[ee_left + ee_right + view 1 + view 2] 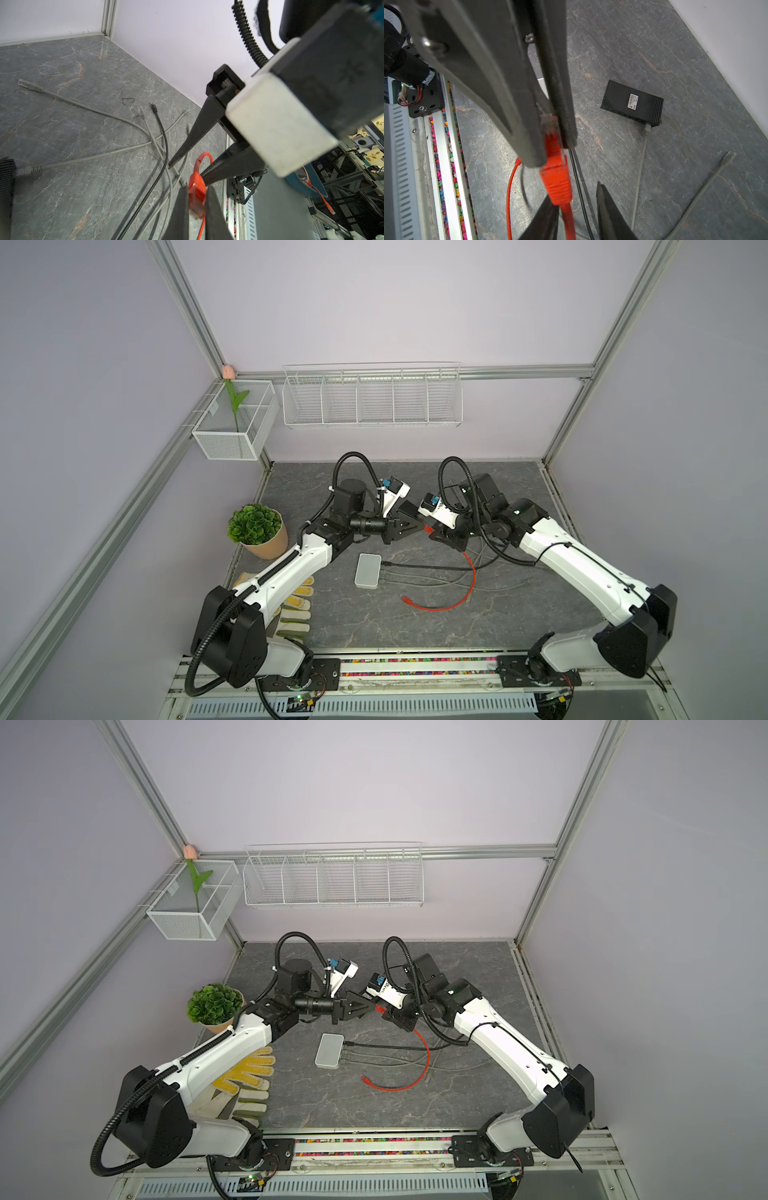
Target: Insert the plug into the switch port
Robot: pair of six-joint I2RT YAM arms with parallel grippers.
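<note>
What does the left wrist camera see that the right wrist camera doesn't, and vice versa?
Only left wrist: the white camera block on the right arm and the black cable's loose end. Only right wrist: the label on the black box. Both: the red plug clamped in the left gripper, and the right gripper open around its cable.

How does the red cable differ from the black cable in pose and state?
The red cable has one plug lifted and clamped in the left gripper; the black cable lies flat. The black cable has one end at the white switch; neither end of the red cable is plugged in. Both trail across the grey table.
</note>
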